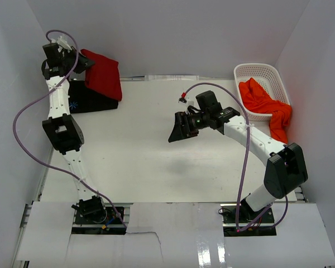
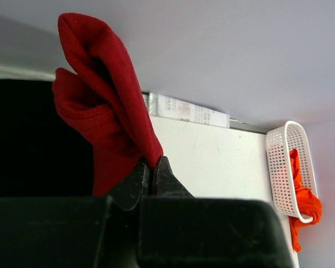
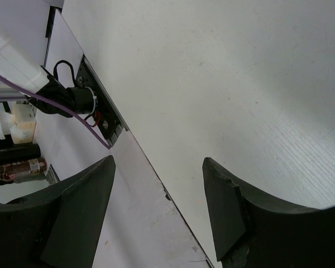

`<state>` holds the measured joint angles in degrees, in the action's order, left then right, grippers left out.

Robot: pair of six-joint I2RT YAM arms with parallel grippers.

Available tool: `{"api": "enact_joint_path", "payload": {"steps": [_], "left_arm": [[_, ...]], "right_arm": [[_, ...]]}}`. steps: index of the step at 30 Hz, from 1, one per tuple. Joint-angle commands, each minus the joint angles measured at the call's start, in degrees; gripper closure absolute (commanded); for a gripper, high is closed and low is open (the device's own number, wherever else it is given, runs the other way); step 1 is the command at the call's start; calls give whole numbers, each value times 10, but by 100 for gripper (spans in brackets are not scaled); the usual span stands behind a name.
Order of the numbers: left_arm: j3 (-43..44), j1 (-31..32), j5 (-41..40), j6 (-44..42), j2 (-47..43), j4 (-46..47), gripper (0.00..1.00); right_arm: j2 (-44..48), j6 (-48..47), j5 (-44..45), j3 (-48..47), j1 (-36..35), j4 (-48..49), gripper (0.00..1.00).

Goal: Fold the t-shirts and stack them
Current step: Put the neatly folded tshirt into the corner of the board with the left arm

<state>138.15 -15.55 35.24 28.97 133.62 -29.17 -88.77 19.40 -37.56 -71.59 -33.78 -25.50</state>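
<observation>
At far left, the left gripper (image 2: 151,171) pinches the dark red t-shirt (image 2: 109,106) over the black t-shirt (image 1: 94,101); the right gripper (image 1: 177,128) gapes empty, farther off.

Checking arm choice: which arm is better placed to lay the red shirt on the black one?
Left. The left tool is shut on the red shirt, right beside the black shirt; the right tool hangs open and empty over the table.

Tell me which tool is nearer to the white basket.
Right. The right tool is open over mid-table, left of the basket; the left tool is in the far-left corner, gripping a dark red shirt.
</observation>
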Motion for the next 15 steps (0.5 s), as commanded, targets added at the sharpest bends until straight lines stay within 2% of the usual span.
{"api": "enact_joint_path", "payload": {"steps": [1,15], "left_arm": [[12,-2,33,6,-98,58,100],[-40,0,39,5,-70,65,100]], "right_arm": [[-4,3,0,2,-5,19,30],[-4,4,1,6,-11,19,30]]}}
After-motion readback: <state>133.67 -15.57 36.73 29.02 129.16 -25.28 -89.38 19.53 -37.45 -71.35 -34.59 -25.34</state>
